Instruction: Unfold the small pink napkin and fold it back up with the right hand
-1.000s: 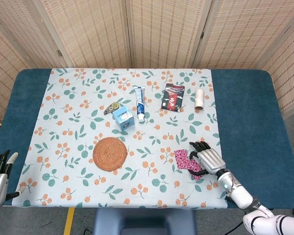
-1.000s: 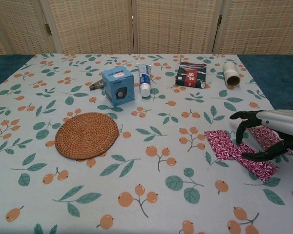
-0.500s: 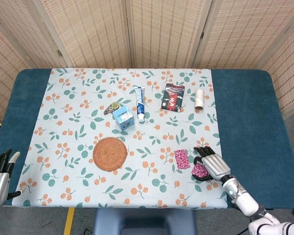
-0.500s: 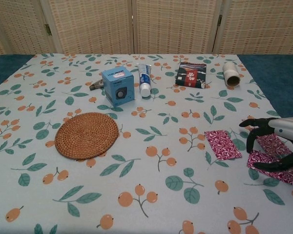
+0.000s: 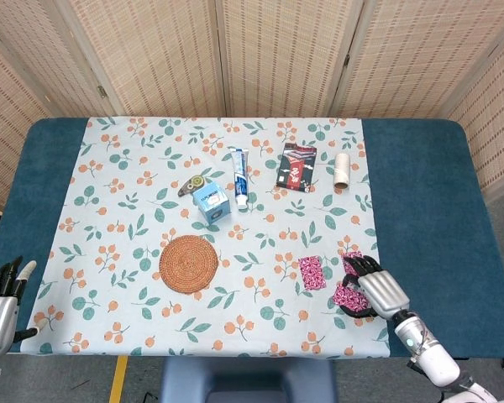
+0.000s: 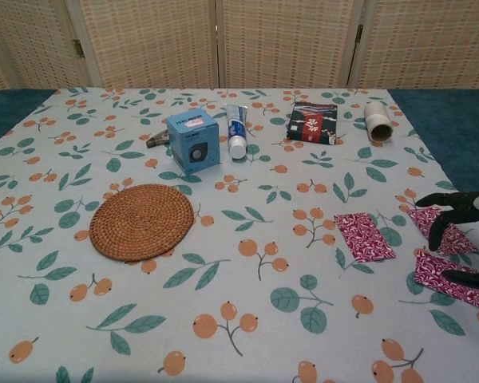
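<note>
Napkin (image 6: 365, 237) lies in three pieces, two under right hand (image 5: 376, 285).

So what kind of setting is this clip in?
Probably a staged indoor test station, not a home: a table under a floral cloth, woven folding screens behind, and unrelated items like a toothpaste tube.
</note>
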